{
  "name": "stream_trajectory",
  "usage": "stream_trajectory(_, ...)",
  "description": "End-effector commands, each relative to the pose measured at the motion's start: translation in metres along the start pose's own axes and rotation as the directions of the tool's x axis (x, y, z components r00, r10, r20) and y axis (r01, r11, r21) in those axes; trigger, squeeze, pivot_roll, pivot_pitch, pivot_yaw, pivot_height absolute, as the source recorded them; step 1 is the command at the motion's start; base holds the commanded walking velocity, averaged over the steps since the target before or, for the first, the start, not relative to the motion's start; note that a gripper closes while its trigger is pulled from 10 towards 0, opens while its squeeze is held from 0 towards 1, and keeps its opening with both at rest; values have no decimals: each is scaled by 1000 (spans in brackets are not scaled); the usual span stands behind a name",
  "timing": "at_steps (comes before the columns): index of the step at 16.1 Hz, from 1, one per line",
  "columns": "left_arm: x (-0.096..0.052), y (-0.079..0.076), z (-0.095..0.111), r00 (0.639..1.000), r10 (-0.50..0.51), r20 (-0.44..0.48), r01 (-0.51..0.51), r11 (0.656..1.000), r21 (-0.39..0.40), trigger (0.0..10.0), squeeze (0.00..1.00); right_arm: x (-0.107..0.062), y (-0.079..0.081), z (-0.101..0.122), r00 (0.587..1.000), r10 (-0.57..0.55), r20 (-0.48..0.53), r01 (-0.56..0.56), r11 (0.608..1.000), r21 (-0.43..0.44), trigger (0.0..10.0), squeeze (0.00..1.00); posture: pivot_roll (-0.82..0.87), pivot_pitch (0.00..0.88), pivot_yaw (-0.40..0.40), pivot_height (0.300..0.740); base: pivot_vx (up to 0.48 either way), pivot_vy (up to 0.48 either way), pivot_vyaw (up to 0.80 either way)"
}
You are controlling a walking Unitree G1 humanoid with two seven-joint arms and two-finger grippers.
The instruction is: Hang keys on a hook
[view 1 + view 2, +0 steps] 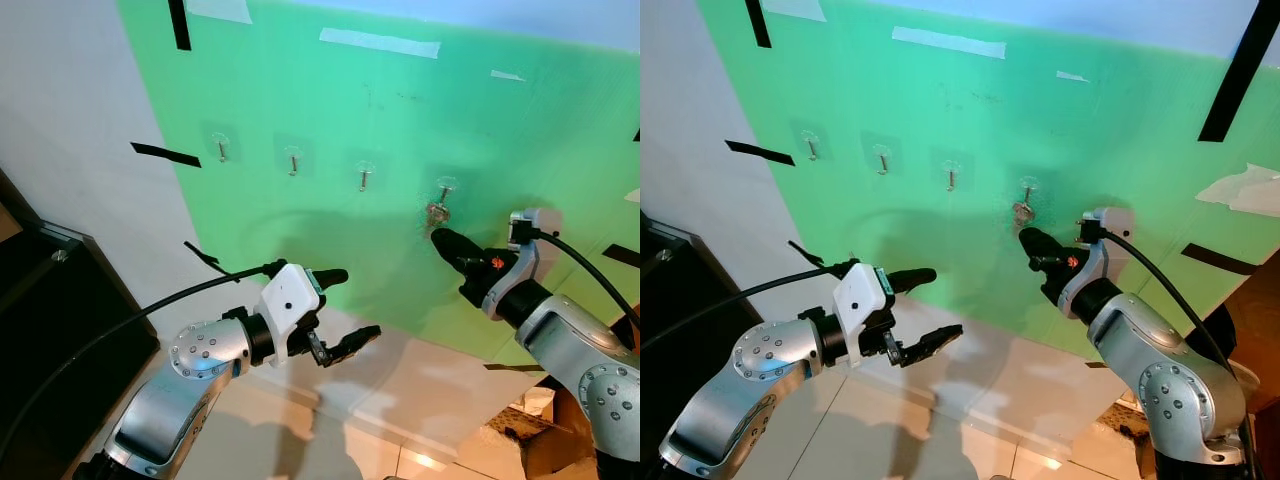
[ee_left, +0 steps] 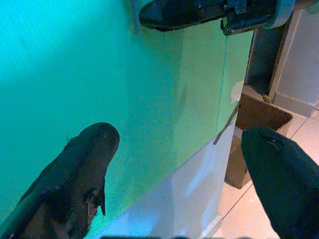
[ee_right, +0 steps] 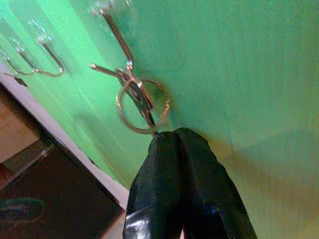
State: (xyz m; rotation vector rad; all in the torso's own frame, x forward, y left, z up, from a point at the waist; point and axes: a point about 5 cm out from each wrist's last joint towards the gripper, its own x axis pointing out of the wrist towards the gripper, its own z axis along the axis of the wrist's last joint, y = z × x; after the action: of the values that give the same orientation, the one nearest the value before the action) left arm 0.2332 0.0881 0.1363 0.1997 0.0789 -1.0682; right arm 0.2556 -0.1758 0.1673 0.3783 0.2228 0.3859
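The green wall sheet looks matt and smooth. The hooks and key ring are shiny metal on what seem clear plastic pads. The right claw is glossy black plastic; the floor tiles gleam.

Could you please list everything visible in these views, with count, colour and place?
green board: one, green, against the white wall.
hooks: four, silver with clear pads, in a row on the board.
keys: one ring, metallic, at the rightmost hook.
tape strips: several, black and white, on board and wall.
cabinet: one, dark, at left.
cardboard box: one, brown, floor by the board.
left gripper: black fingers open, below the hooks.
right gripper: black fingers shut on the keys.
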Motion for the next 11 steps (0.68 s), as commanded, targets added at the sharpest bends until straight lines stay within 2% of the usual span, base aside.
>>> stream_trajectory(1,2,0,5,1000,-12,5,12,1000,15,10000,322,-2,2,4,1000,11,23,-11,1000,-17,10000,0,-81,0,6,740,0,0,0)
stream_trajectory(5,2,0,5,1000,-2,21,2,1000,-1,10000,322,-3,4,-4,999,38,-4,-38,999,-31,10000,0,-81,0,3,740,0,0,0)
stream_trajectory(6,3,-1,6,999,4,37,-4,1000,-19,10000,322,-5,3,-14,998,37,-41,-39,998,-44,10000,1000,-79,0,0,740,0,0,0)
stream_trajectory(8,4,-1,10,998,19,68,-16,999,-42,10000,322,-6,1,-28,996,16,-90,-22,998,-64,10000,1000,-79,0,0,740,0,0,0)
stream_trajectory(9,4,1,12,995,42,92,-37,998,-59,10000,322,-7,-3,-39,994,-14,-111,2,994,-107,10000,1000,-75,0,-6,740,0,0,0)
stream_trajectory(10,4,2,12,994,50,94,-44,997,-63,10000,322,-7,-3,-41,993,-13,-121,0,995,-105,10000,1000,-75,0,-6,740,0,0,0)
stream_trajectory(11,3,4,10,992,80,96,-73,995,-73,10000,318,-5,-5,-46,989,-34,-140,13,989,-149,10000,1000,-71,0,-11,740,0,0,0)
